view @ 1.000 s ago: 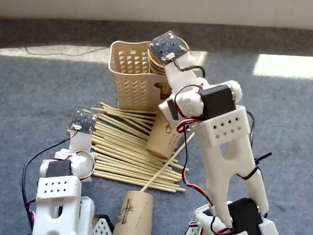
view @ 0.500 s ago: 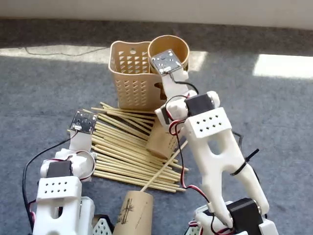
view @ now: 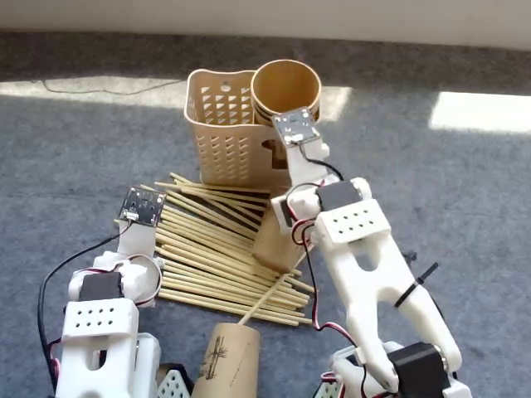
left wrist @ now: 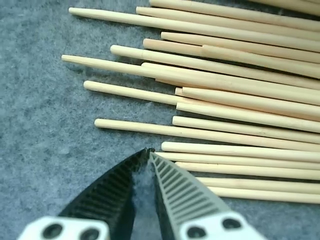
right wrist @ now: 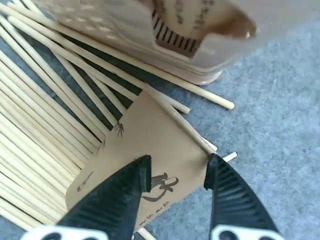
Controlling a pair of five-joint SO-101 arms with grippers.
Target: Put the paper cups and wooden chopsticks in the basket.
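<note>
A beige perforated basket point(view: 224, 124) stands at the back with a stack of paper cups point(view: 286, 85) upright inside it at its right end. Wooden chopsticks point(view: 220, 253) lie in a wide pile in front of it. Another paper cup point(right wrist: 145, 145) lies on its side on the pile's right edge, and my right gripper point(right wrist: 178, 162) hangs open just above it, one finger over the cup's side, the other at the corner of its rim. One more cup point(view: 227, 355) lies near the front. My left gripper point(left wrist: 149, 152) is shut and empty, tips on the carpet beside the ends of the chopsticks point(left wrist: 225, 100).
Grey carpet point(view: 465, 191) covers the floor, with open room to the right of the basket and to the left of the pile. The basket point(right wrist: 150, 25) stands just beyond the lying cup. A loose chopstick point(view: 274, 292) lies slanted across the pile.
The right arm drew back from over the basket, leaving a stack of cups upright in it, and came down toward the cup lying on the pile. The left arm kept still.
</note>
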